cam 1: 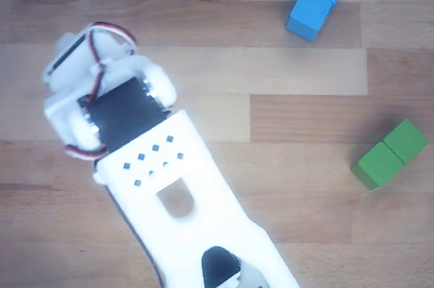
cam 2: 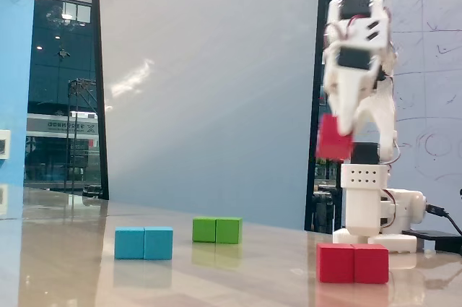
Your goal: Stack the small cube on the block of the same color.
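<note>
Hanging high above the table [cam 2: 216, 264] in the fixed view, the gripper [cam 2: 339, 137] held the small red cube [cam 2: 333, 139] between its fingers, well above the red block [cam 2: 353, 263]. That block lay on the table just in front of the arm's base [cam 2: 372, 213]. The blue block [cam 2: 144, 243] and the green block [cam 2: 216, 230] lay apart to the left.

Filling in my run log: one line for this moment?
phase: carrying | gripper: shut on small red cube, raised | red oblong block: on table, bare | stack: not yet
</note>
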`<control>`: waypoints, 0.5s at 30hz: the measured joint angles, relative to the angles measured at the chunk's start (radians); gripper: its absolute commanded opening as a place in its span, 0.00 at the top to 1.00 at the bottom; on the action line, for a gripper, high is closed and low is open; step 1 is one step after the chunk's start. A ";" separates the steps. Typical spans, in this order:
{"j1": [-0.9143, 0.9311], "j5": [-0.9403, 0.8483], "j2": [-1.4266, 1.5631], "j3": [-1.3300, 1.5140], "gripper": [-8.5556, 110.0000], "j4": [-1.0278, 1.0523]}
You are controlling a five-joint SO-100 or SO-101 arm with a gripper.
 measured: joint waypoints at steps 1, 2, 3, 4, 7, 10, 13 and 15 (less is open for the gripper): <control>-0.021 -0.002 0.000 -0.014 0.86 0.014; -0.040 -0.005 -0.002 -0.028 0.86 0.026; -0.055 -0.005 -0.009 -0.038 0.86 0.038; -0.067 -0.006 -0.023 -0.049 0.86 0.049; -0.084 -0.006 -0.083 -0.078 0.86 0.067; -0.089 -0.005 -0.147 -0.086 0.86 0.069; -0.089 -0.003 -0.216 -0.089 0.86 0.071; -0.089 -0.003 -0.258 -0.089 0.86 0.071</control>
